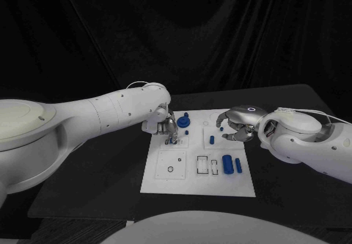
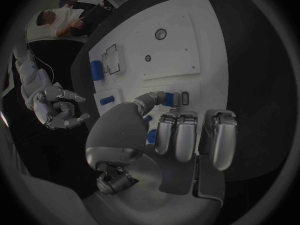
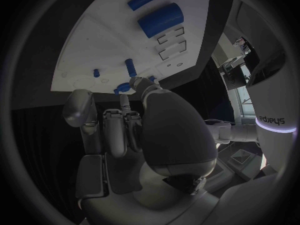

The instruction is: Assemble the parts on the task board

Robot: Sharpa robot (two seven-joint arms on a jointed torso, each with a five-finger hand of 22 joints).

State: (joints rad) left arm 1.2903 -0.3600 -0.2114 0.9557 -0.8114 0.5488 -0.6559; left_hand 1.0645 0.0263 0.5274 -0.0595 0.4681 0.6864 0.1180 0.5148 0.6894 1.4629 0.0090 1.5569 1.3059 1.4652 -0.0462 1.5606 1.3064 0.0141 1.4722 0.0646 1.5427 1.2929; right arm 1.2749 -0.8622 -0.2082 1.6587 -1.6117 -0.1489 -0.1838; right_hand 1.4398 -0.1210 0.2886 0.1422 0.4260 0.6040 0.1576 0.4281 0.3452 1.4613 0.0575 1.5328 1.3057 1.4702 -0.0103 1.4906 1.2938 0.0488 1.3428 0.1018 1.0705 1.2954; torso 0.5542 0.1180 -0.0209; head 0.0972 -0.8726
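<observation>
The white task board (image 1: 192, 179) lies in the middle of the table. My left hand (image 1: 167, 126) reaches down onto its far left corner, fingers straight and side by side (image 2: 187, 135), thumb laid across near a dark slot (image 2: 185, 99); it holds a small blue part. A blue gear-like part (image 1: 183, 121) sits just beside it. My right hand (image 1: 236, 127) hovers at the board's far right edge, fingers loosely curved and apart (image 2: 62, 111), empty. Blue pegs (image 1: 212, 139) (image 3: 130, 65) stand near it. A thick blue cylinder (image 1: 228, 164) (image 3: 160, 19) and a thin one (image 1: 237, 164) lie nearer me.
Rectangular slots (image 1: 204, 165) and a plate with a round hole (image 1: 172, 169) occupy the board's near half. Black table (image 1: 95, 178) surrounds the board on both sides, with a dark curtain behind.
</observation>
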